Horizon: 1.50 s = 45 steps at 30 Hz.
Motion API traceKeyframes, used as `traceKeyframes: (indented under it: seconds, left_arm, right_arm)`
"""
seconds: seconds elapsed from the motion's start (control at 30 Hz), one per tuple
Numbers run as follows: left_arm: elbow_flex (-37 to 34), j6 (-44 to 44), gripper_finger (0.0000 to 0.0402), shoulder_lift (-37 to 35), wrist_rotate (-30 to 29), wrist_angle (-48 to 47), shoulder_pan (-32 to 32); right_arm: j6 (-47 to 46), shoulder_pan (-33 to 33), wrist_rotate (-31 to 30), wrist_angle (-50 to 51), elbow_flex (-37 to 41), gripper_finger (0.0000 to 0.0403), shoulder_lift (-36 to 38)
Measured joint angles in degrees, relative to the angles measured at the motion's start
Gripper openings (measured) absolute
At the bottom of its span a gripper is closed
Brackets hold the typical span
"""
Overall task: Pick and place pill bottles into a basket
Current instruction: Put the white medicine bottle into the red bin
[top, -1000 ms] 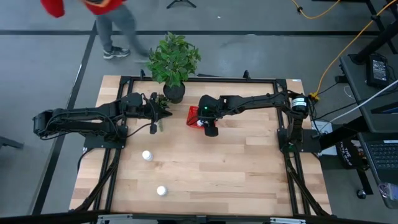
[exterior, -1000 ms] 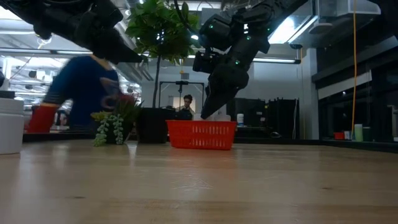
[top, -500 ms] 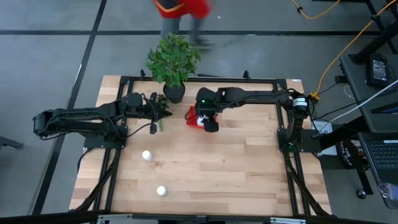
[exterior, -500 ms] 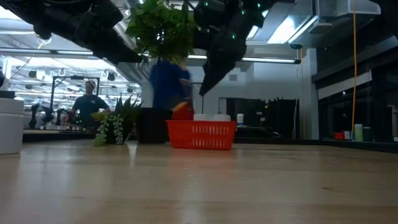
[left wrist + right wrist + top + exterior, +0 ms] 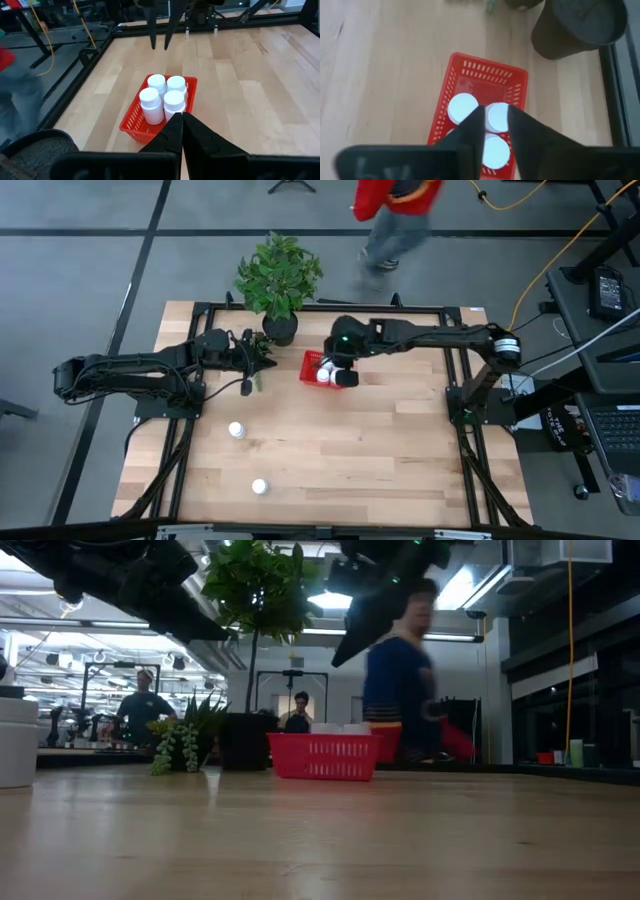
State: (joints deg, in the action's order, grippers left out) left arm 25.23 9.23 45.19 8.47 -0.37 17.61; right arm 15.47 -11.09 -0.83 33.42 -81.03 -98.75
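High view: small rectangular red mesh basket [image 5: 316,367] near the tabletop's [image 5: 400,460] far edge, right end effector [image 5: 342,377] above it; two small white capped pill bottles [image 5: 237,430] [image 5: 260,487] left loose, well apart from it.

Low view: white caps visible above the basket rim.

Left wrist view: four bottles [image 5: 162,97] standing inside; left end effector [image 5: 182,120] pressed together, empty, waiting nearby.

Right wrist view: fingers [image 5: 471,125] narrowly apart, pinching nothing. Likely four done, two left.

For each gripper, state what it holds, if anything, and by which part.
Nothing is held. The right gripper hangs empty above the basket and its pill bottles; the left gripper is shut on nothing.
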Motion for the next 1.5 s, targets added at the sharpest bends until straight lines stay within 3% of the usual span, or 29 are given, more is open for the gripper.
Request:
traceKeyframes:
  seconds: [0.23, 0.4, 0.63, 0.93, 1.07, 1.5]
  left_arm:
    - [0.00, -0.04, 0.0001, 0.02, 0.17, -0.36, 0.00]
    - [0.00, -0.04, 0.0001, 0.02, 0.17, -0.73, 0.00]
    - [0.00, 0.04, 0.0001, 0.07, 0.13, -0.70, 0.00]
    - [0.00, 1.51, 0.0007, 0.07, -0.02, -0.68, 0.00]
    - [0.00, 3.06, 0.0041, 0.07, 0.05, -0.67, 0.00]
    - [0.00, 5.51, 0.0219, 0.07, 0.15, 0.17, -0.07]
  right_arm:
    - [-0.27, -0.04, -0.03, -20.18, 20.15, 0.0005, 11.38]
    - [-1.64, -0.04, -0.01, -32.67, 33.30, 0.0027, 20.97]
    - [-4.39, -0.04, 0.81, -40.70, 45.14, 0.0041, 32.39]
    - [-5.80, 0.00, 1.08, -53.56, 56.51, 0.0042, 38.08]
    - [-4.43, 0.00, 1.08, -57.21, 58.15, 0.0042, 38.08]
    - [-4.67, 0.00, 1.08, -57.99, 58.15, 0.0042, 38.08]
